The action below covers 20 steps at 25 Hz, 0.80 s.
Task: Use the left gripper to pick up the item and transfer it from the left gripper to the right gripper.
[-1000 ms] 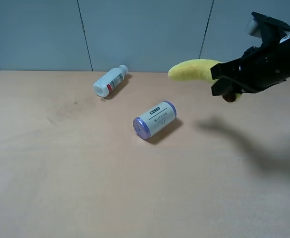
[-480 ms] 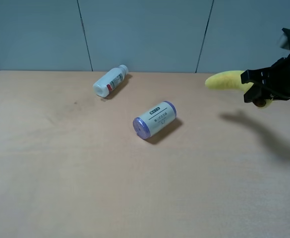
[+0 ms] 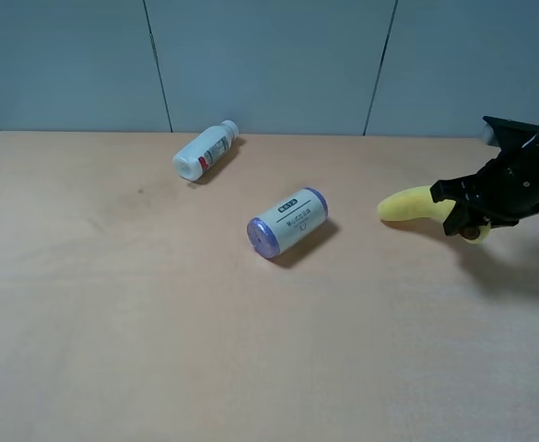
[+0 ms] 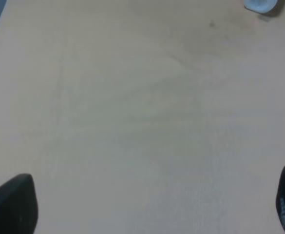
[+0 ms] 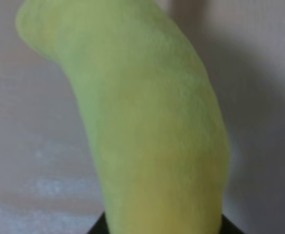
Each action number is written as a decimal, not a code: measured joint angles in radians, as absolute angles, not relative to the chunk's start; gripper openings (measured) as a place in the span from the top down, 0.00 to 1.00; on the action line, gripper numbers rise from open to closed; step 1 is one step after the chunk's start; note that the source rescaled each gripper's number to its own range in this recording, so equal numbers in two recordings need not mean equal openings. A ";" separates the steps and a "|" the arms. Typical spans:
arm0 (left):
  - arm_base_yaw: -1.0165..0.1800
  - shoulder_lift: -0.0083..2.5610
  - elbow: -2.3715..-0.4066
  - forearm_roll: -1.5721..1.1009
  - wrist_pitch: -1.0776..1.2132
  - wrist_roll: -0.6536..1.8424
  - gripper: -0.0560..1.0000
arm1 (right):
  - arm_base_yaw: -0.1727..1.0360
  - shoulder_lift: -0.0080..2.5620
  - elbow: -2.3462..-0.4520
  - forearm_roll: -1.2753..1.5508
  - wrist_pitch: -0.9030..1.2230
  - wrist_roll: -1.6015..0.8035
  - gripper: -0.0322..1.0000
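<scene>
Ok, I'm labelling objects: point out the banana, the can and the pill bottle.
banana (image 3: 405,206), exterior high view, yellow free end.
can (image 3: 289,221), exterior high view, label side.
pill bottle (image 3: 205,153), exterior high view, white body.

The right gripper (image 3: 456,217) grips the banana (image 3: 407,204) at its stem end, over the table (image 3: 158,322).

My jaws: black, both pairs. The banana (image 3: 407,206): pale yellow, greenish seen close. Can (image 3: 287,222): cream, purple ends, dark print. Pill bottle (image 3: 205,153): white, red-marked label. Desk (image 3: 112,322): plain light tan. Wall (image 3: 269,64): grey-blue, dark seams.
</scene>
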<state>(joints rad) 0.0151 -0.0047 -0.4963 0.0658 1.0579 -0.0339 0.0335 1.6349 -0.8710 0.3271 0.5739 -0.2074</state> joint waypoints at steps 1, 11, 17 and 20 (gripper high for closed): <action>0.015 -0.005 -0.496 0.066 1.058 -0.034 0.02 | 0.033 1.645 -0.871 0.324 0.573 -0.207 0.95; 0.015 -0.005 -0.496 0.066 1.058 -0.034 0.02 | 0.033 1.672 -0.875 0.309 0.582 -0.207 0.84; 0.015 -0.005 -0.496 0.066 1.058 -0.034 0.02 | 0.033 1.675 -0.875 0.289 0.652 -0.207 0.08; 0.015 -0.005 -0.496 0.066 1.058 -0.034 0.02 | 0.033 1.675 -0.875 0.284 0.677 -0.207 0.02</action>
<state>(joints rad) 0.0151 -0.0047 -0.4963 0.0658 1.0579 -0.0339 0.0335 1.6750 -0.8747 0.2835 0.6767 -0.2074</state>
